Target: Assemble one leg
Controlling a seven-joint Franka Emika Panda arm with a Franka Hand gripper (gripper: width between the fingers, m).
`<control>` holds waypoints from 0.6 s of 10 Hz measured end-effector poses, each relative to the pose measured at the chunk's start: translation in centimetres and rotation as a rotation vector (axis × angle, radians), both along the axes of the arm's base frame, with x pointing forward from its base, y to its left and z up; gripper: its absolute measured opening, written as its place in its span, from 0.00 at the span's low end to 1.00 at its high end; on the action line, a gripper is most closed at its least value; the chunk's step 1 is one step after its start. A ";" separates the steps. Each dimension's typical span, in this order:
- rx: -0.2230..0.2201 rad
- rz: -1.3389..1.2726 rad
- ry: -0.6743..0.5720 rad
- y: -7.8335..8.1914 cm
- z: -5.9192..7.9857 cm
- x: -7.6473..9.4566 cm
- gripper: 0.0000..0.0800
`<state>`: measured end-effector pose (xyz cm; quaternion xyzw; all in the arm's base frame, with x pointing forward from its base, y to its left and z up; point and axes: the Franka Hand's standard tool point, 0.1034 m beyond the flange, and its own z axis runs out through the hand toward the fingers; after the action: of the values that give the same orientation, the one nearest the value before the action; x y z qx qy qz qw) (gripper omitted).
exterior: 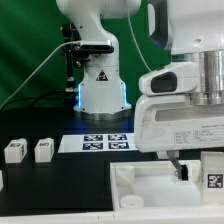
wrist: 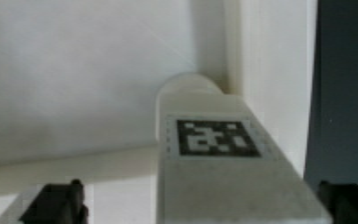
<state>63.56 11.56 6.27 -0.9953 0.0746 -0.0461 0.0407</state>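
A white leg (wrist: 217, 140) with a black-and-white tag lies between my gripper's (wrist: 199, 207) two dark fingertips (wrist: 55, 205) in the wrist view. The jaws stand open: a gap shows between one fingertip and the leg, while the other fingertip is close beside it. In the exterior view the gripper (exterior: 195, 168) hangs low over the far right part of the large white tray-like piece (exterior: 140, 195), with the tagged leg (exterior: 213, 171) at its fingers. Two more legs (exterior: 14, 151) (exterior: 43, 150) stand on the black table at the exterior view's left.
The marker board (exterior: 105, 142) lies on the table in front of the robot base (exterior: 100, 90). A green backdrop stands behind. In the wrist view a raised white wall of the tray-like piece (wrist: 265, 50) runs beside the leg.
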 end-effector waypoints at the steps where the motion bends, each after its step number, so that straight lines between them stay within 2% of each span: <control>1: 0.000 -0.002 0.000 -0.1 0.0 0.0 0.65; 2: 0.013 -0.112 0.008 0.0 0.0 0.0 0.48; 3: 0.020 -0.196 0.015 -0.1 0.0 0.0 0.36; 4: 0.043 -0.416 0.033 -0.2 0.0 0.0 0.36; 6: 0.066 -0.671 0.057 -0.3 0.0 -0.1 0.36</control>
<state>63.45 11.22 6.23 -0.9143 0.4006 -0.0264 0.0535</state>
